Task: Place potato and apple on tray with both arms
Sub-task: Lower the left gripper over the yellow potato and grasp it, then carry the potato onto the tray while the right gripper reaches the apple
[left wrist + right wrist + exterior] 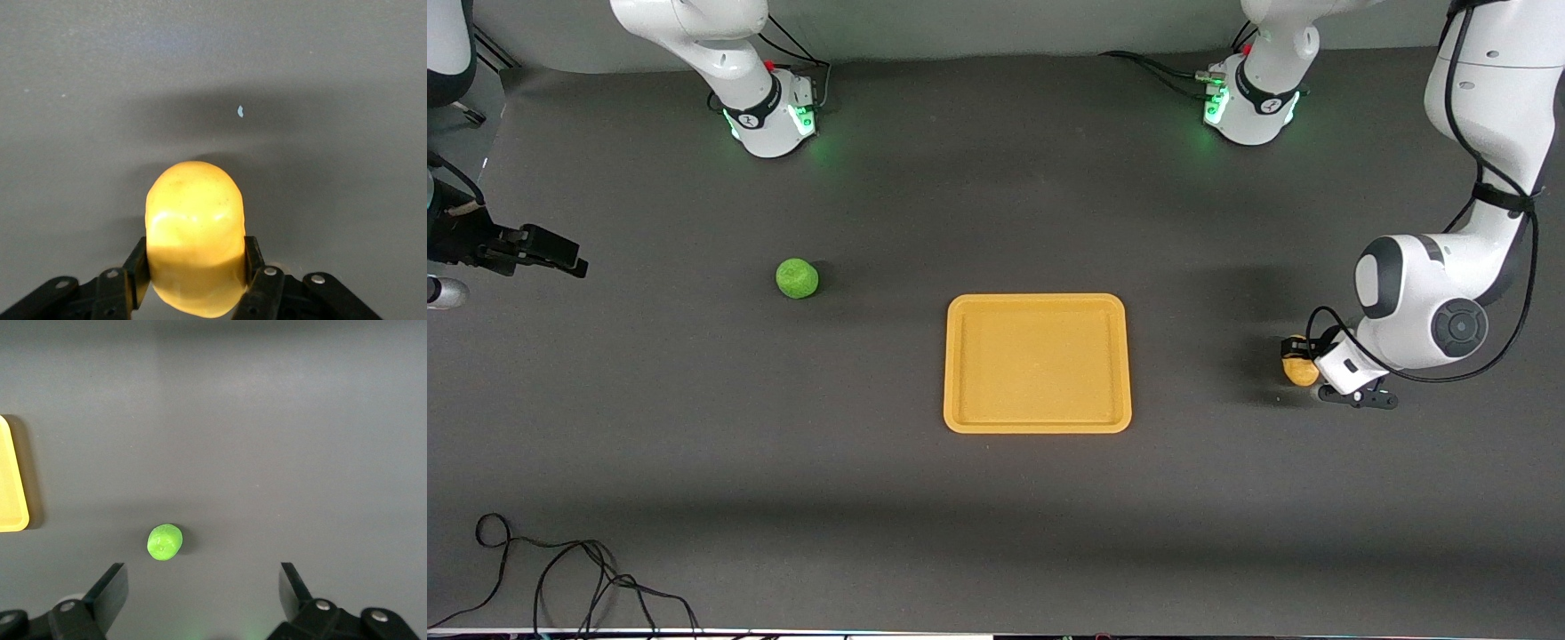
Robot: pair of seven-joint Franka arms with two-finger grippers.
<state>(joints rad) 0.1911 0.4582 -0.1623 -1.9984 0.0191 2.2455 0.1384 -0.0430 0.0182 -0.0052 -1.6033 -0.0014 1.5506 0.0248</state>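
Note:
The yellow-orange potato lies low at the table toward the left arm's end, beside the tray. My left gripper is shut on it, one finger pressed against each side. The green apple rests on the table toward the right arm's end, apart from the tray's corner. My right gripper hangs open and holds nothing, over the table's edge at the right arm's end and well away from the apple. The tray holds nothing.
Both arm bases glow green at the table's edge farthest from the front camera. Loose black cables lie at the near edge toward the right arm's end. Dark bare tabletop surrounds the tray.

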